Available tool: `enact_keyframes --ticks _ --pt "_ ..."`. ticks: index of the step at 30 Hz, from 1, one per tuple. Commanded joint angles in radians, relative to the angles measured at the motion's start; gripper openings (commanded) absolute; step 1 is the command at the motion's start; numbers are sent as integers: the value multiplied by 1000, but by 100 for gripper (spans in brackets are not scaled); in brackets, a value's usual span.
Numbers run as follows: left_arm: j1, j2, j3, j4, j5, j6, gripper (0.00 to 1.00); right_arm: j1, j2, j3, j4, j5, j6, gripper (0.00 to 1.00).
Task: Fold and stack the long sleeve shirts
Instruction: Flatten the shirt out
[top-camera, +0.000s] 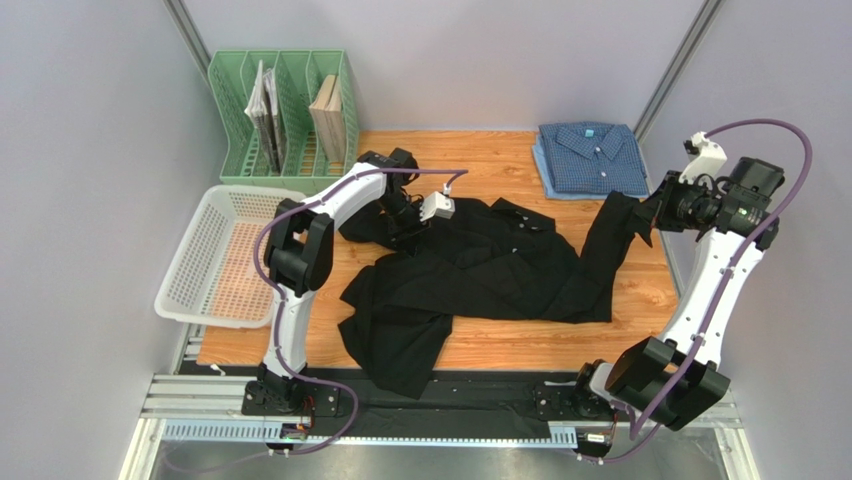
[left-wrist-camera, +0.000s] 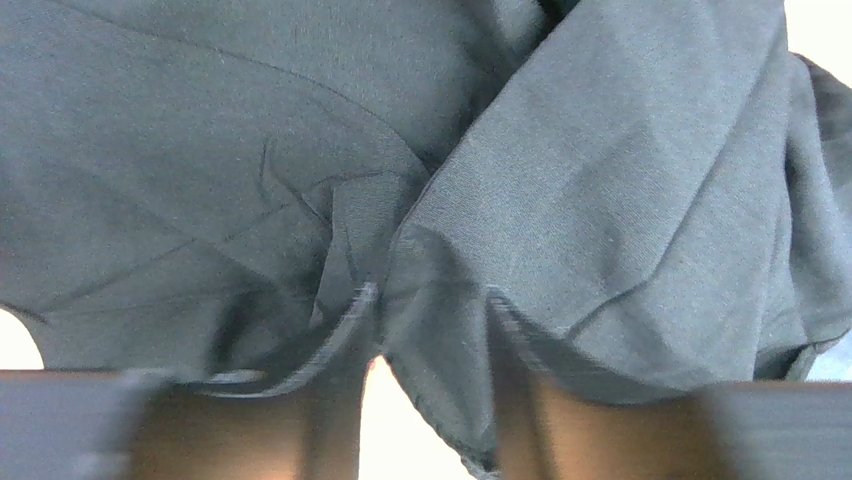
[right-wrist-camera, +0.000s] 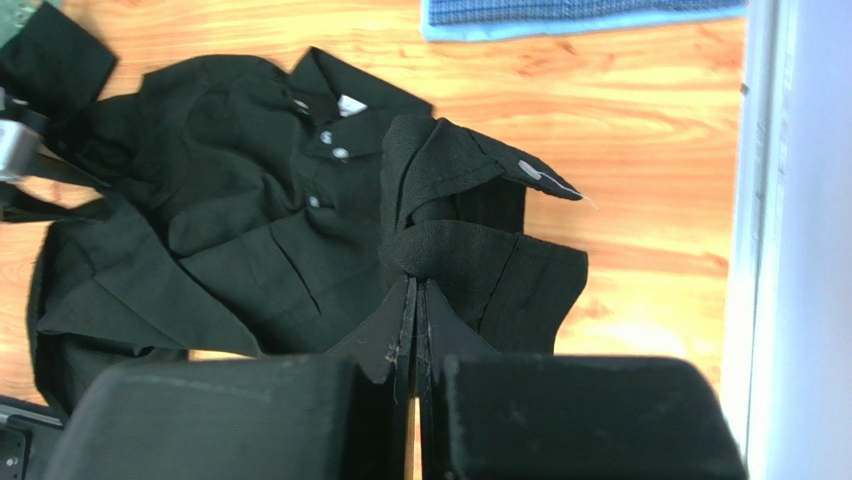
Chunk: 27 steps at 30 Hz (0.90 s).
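The black shirt (top-camera: 470, 270) lies crumpled across the middle of the wooden table, its hem hanging over the front edge. My left gripper (top-camera: 408, 228) is at its back-left part. In the left wrist view, grey-black cloth (left-wrist-camera: 560, 180) fills the frame and a fold sits between the still-open, closing fingers of the left gripper (left-wrist-camera: 430, 390). My right gripper (top-camera: 648, 212) is shut on the shirt's right sleeve end and holds it raised at the table's right side. The right wrist view shows the right gripper (right-wrist-camera: 417, 310) closed on the cuff, with the collar and white buttons (right-wrist-camera: 330, 150) beyond. The blue checked shirt (top-camera: 590, 158) lies folded at the back right.
A green file rack (top-camera: 285, 120) holding books stands at the back left. A white mesh basket (top-camera: 225, 255) sits at the table's left edge. The right wall (right-wrist-camera: 800, 250) is close to the right gripper. Bare wood shows at the back middle (top-camera: 480, 165).
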Motion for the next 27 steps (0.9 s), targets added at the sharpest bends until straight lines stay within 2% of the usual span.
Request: enact_keyframes --ticks 1,2,3,4,5,10,20,23,24,27 --pt "-9 -4 -9 43 1 6 38 73 9 45 102 19 81 0" --pt "-10 -13 -9 48 -2 -4 24 87 12 48 112 24 108 0" --pt "-7 -25 -12 49 1 -14 18 108 14 52 140 41 128 0" --pt "-5 -64 -22 60 1 -32 5 113 15 60 155 42 145 0" --pt "-2 -91 -36 71 -2 -41 0 114 21 84 168 35 179 0" --pt "14 -252 -133 123 -32 -78 0 114 64 204 183 16 234 0" --pt "30 -295 -95 111 -21 -127 0 114 26 224 215 30 264 0" --pt "53 -366 -37 160 -9 -251 0 114 29 276 270 51 302 0" --pt "65 -401 -13 174 -7 -344 0 114 37 297 290 53 350 0" --pt "102 -456 95 233 -33 -496 0 114 90 408 394 53 490 0"
